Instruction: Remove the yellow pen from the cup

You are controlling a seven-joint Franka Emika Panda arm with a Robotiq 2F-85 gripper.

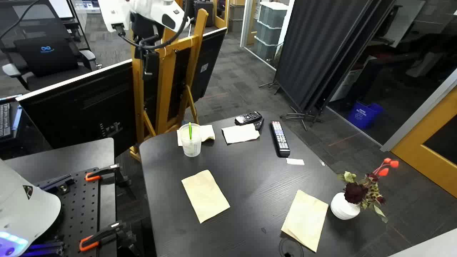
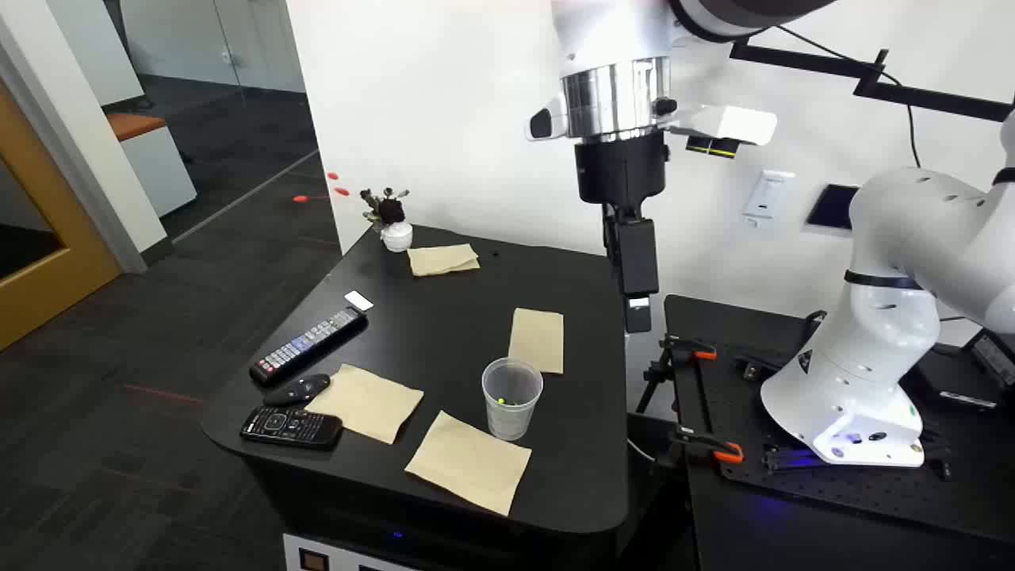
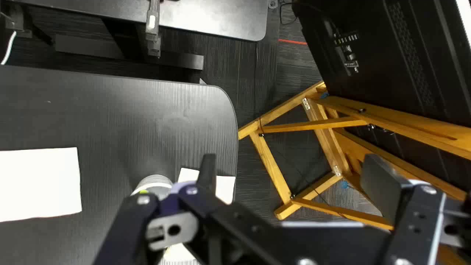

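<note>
The yellow pen (image 1: pixel 190 131) looks yellow-green and stands in the whitish see-through cup (image 1: pixel 192 147), its top above the rim. In an exterior view only a small yellow-green bit of the pen (image 2: pixel 501 401) shows inside the cup (image 2: pixel 510 420). In the wrist view a yellow-green spot of the pen (image 3: pixel 144 191) shows at the cup (image 3: pixel 156 180), partly hidden by my left-hand finger. My gripper (image 3: pixel 294 175) is open and empty, fingers wide apart, above the floor and easel beyond the table edge. The gripper also shows high up in both exterior views (image 1: pixel 147 66) (image 2: pixel 637 313).
Tan paper sheets (image 2: pixel 469 462) lie near the cup and across the black table (image 2: pixel 444 333). Remotes (image 1: pixel 280 139) and a white vase with red flowers (image 1: pixel 345 206) stand farther along. A wooden easel (image 1: pixel 164 82) holding a dark screen is beside the table.
</note>
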